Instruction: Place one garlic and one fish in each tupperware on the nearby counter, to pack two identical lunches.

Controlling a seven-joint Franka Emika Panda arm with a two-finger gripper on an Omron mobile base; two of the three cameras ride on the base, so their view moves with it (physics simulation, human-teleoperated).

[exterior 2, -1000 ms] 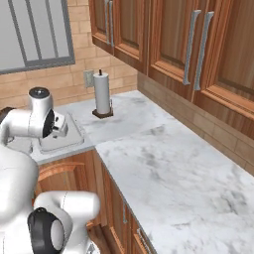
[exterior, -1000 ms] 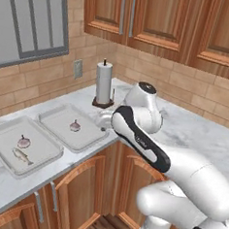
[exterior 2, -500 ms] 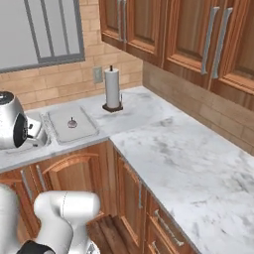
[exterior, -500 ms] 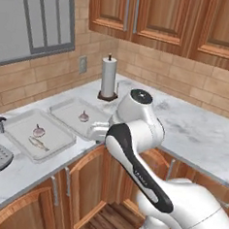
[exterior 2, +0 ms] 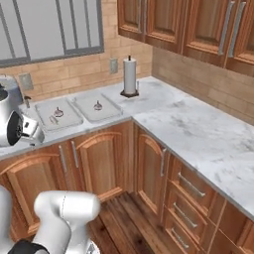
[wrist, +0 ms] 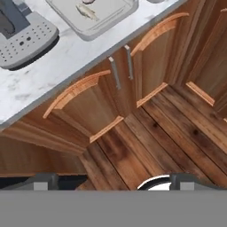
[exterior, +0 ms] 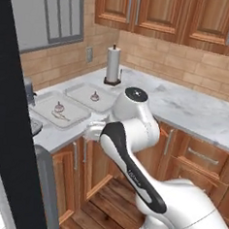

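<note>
A: What is the biggest thing here?

B: The counter [exterior: 185,110], white-grey marble, running along the brick wall and turning the corner over brown cabinet doors [wrist: 146,57]. A wooden plank floor [wrist: 168,133] lies below them.

A: And on the worktop?

B: 2 tupperware trays side by side. The left tray [exterior: 58,110] holds 1 garlic [exterior: 59,106] with 1 fish [exterior: 61,115] just beside it. The right tray [exterior: 94,96] holds 1 garlic bulb [exterior: 94,96]; I can see no fish in it. From the right base view the same pair shows as the left tray [exterior 2: 58,115] and the right tray [exterior 2: 95,107].

A: Anything else up there?

B: A paper towel roll [exterior: 113,64] stands upright on its holder near the wall, past the right tray. A grey appliance [wrist: 24,37] sits near the left tray.

A: The claw?

B: The gripper [wrist: 108,181] hangs out in front of the cabinets, looking down at the floor. Its 2 fingertips [wrist: 42,181] stand spread wide, with nothing between them.
</note>
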